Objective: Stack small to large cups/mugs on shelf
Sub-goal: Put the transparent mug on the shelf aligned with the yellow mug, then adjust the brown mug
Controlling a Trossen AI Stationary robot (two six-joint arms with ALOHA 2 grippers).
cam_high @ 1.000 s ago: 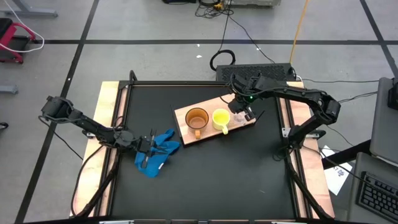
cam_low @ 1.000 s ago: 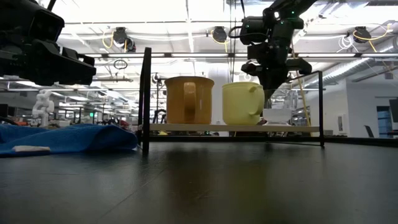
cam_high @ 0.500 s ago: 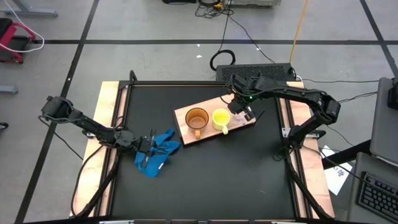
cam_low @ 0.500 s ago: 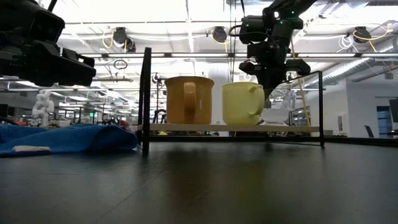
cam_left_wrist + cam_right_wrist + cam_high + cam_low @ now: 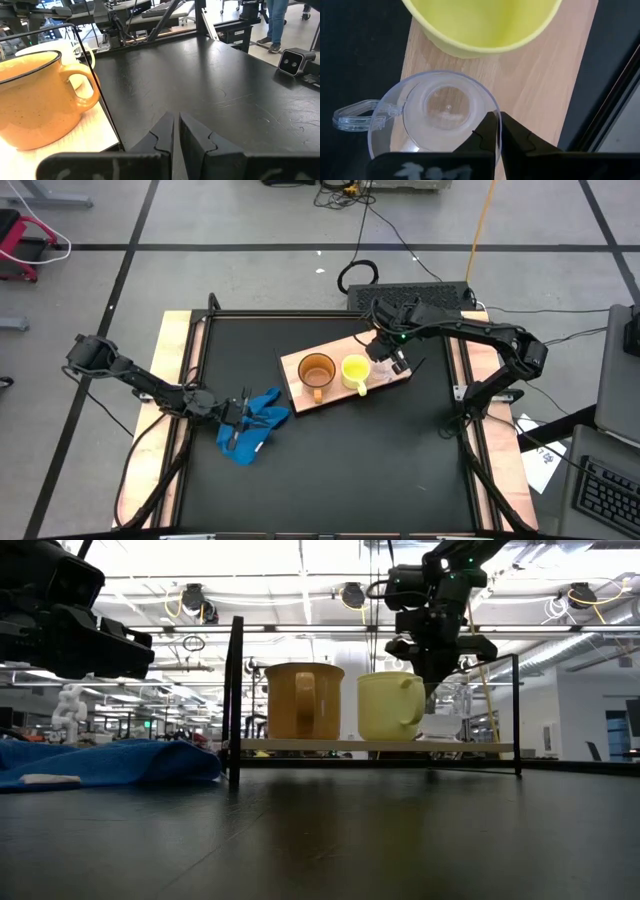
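Note:
The light-wood shelf (image 5: 392, 379) lies slanted at the table's middle. The orange-brown mug (image 5: 317, 370) and the yellow mug (image 5: 355, 368) stand on it side by side, on their bases. The small clear cup (image 5: 435, 117), with a small clear handle, stands at the shelf's right end next to the yellow mug (image 5: 480, 22). My right gripper (image 5: 386, 362) is above the cup and shut on it. My left gripper (image 5: 236, 418) is shut and empty at the table's left, over the blue cloth (image 5: 258, 430). My right gripper pinches the clear cup's rim (image 5: 496, 111) on the side away from its handle, one finger inside the cup and one outside. The fingers come from above, pointing down. The cup stands upright with its base on the shelf (image 5: 440, 730).
A black frame (image 5: 236, 700) stands around the shelf, with posts at its left and right ends. The blue cloth (image 5: 110, 760) lies crumpled at the table's left. Bare black tabletop (image 5: 340, 460) lies between the shelf and the near edge.

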